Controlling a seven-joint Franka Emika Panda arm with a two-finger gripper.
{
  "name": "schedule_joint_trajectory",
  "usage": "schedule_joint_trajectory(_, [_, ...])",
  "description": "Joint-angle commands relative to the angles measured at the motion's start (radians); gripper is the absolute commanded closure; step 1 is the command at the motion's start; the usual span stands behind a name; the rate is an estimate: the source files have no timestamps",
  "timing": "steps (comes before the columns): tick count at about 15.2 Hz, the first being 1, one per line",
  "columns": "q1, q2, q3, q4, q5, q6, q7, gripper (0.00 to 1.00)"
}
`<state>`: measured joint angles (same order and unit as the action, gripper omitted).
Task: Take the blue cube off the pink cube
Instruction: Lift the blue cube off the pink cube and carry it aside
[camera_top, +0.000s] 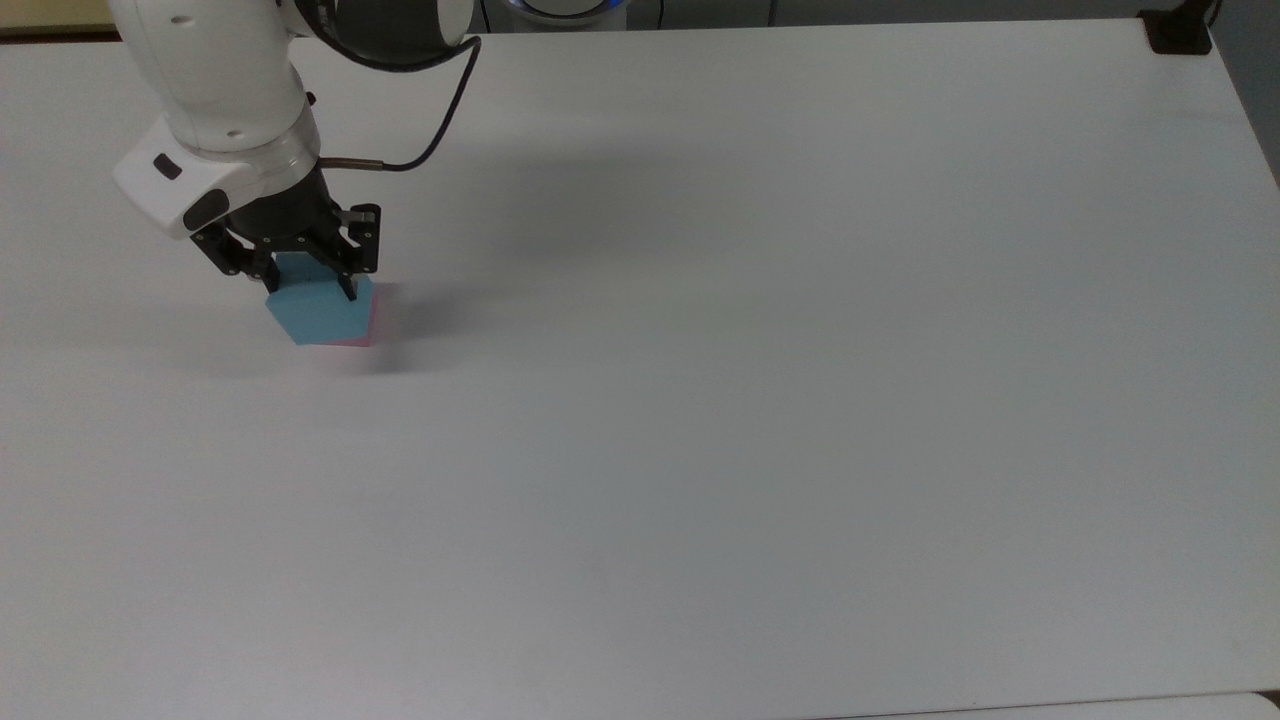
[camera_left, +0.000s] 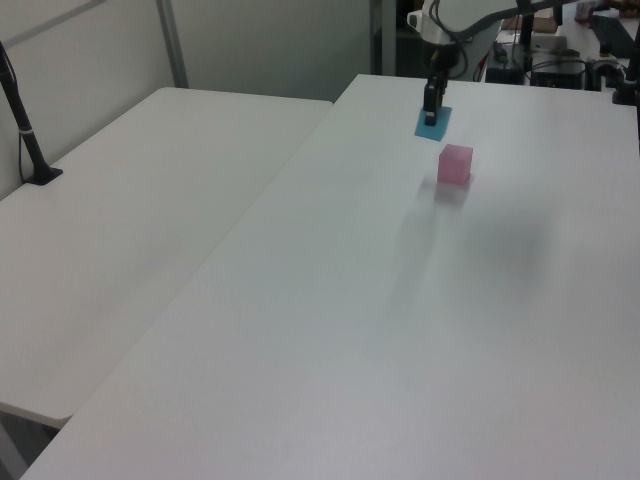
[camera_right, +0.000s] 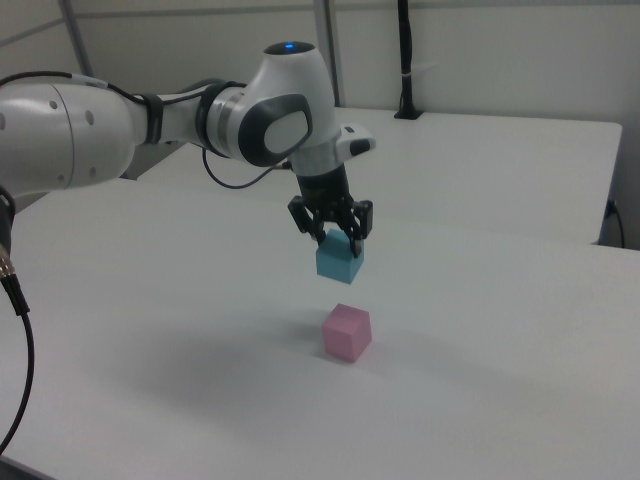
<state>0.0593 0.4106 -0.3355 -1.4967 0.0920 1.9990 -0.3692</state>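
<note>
Gripping the blue cube (camera_right: 339, 262) between its two dark fingers, the pincer (camera_right: 333, 229) is holding it in the air, the fingers pressing on opposite upper sides while most of the cube is hanging below the fingertips. The pink cube (camera_right: 347, 332) is sitting alone on the white desk (camera_right: 480, 380), directly under the raised cube in the right view, with a clear gap showing between the two. In the top view the blue cube (camera_top: 320, 310) is covering nearly all of the pink cube (camera_top: 374, 318), leaving a thin pink edge on the top view's right. In the left view the blue cube (camera_left: 433, 122) is showing above and to the left view's left of the pink cube (camera_left: 455, 164).
</note>
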Motion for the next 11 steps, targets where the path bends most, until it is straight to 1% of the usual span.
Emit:
schedule_joint_trajectory(1, [0.059,0.083,0.003,0.068,0.038,0.110,0.067,0.77])
schedule_joint_trajectory(3, [0.124,0.172,0.001,0.128,0.038,0.126,0.113,0.75])
schedule_joint_trajectory(4, [0.138,0.212,0.001,0.160,0.038,0.148,0.148,0.75])
schedule_joint_trajectory(6, [0.174,0.281,0.000,0.173,0.034,0.249,0.231,0.75])
schedule_joint_trajectory(8, [0.181,0.307,0.000,0.174,0.031,0.274,0.240,0.74])
schedule_joint_trajectory(10, [0.183,0.321,0.000,0.171,0.028,0.274,0.240,0.69])
schedule_joint_trajectory(11, [0.183,0.327,0.000,0.167,0.028,0.273,0.240,0.64])
